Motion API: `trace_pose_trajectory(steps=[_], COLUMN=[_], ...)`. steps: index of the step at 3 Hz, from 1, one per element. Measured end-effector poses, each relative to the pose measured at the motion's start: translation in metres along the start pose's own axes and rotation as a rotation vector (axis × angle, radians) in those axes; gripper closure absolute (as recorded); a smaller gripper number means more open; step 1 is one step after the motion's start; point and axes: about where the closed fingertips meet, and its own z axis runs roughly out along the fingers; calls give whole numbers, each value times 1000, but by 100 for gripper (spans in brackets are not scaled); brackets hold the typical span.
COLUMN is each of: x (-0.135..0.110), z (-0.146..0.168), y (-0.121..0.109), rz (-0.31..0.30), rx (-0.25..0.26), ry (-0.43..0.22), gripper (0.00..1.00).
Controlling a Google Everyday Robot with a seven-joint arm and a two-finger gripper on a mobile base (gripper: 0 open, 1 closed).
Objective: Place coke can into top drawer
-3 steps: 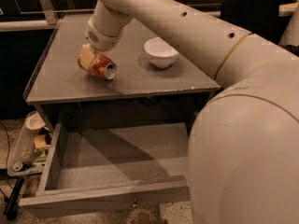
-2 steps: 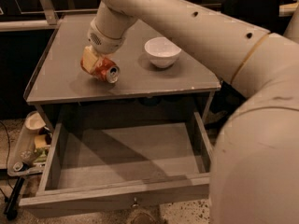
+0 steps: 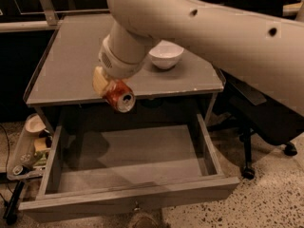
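Note:
My gripper [image 3: 110, 88] is shut on the coke can [image 3: 119, 97], a small red can held on its side with its silver end facing the camera. The can hangs in the air over the front edge of the grey cabinet top [image 3: 71, 65], just above the back of the top drawer [image 3: 128, 165]. The drawer is pulled wide open, with a small knob [image 3: 137, 206] at its front centre. My arm comes in from the upper right and hides part of the cabinet top.
A white bowl [image 3: 166, 55] stands on the cabinet top behind the arm. A clear plastic bin holding a white bowl and clutter [image 3: 26, 146] sits on the floor left of the drawer. A dark chair base with casters [image 3: 266, 137] stands to the right.
The gripper has carried the can forward and right, to the front edge above the open drawer. The arm has swung across.

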Motion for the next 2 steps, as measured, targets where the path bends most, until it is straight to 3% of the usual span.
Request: trace_pose_trajectory(steps=[1, 2], x=[28, 28], z=[11, 11], y=[-1, -1], rz=[3, 3], rx=[12, 12], ry=[52, 52], gripper=[100, 100])
